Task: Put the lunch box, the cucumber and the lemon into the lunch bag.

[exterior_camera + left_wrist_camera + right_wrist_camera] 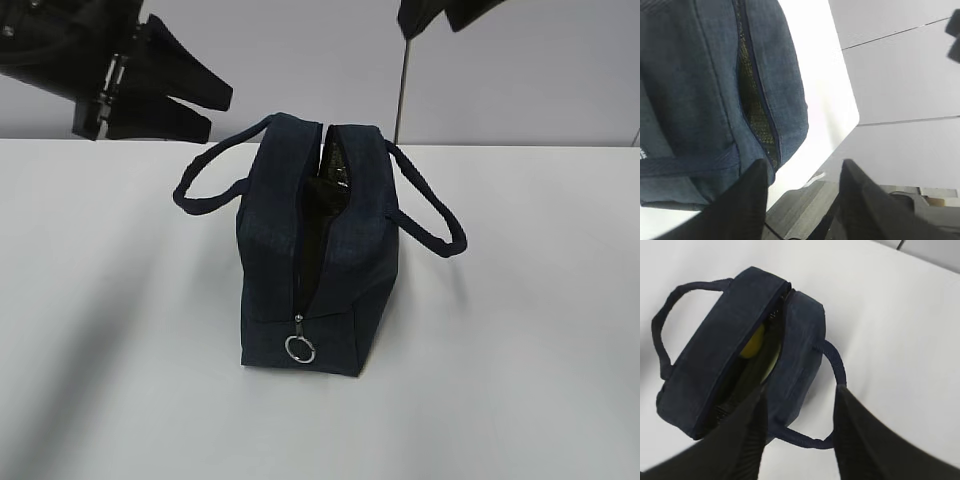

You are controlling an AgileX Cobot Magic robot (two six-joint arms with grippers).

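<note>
Ring pull (300,348) at the near end, the lunch bag (320,250) stands mid-bench with its unzipped slot running straight toward the far edge, the lemon (753,344) showing yellow inside, and both hands above it, left hand (802,172) and right hand (800,405), fingers apart, holding nothing.

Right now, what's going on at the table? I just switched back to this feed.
Nobody is holding anything. The lunch bag stands alone on the white table, unzipped along the top, its silver ring pull down at the near end. Through the gap the right wrist view shows something yellow inside, likely the lemon, with the cucumber beside it; the lunch box isn't visible anywhere. The left gripper hangs raised to the bag's left, jaws apart and empty. The right gripper hangs above the bag, also apart and empty.
</note>
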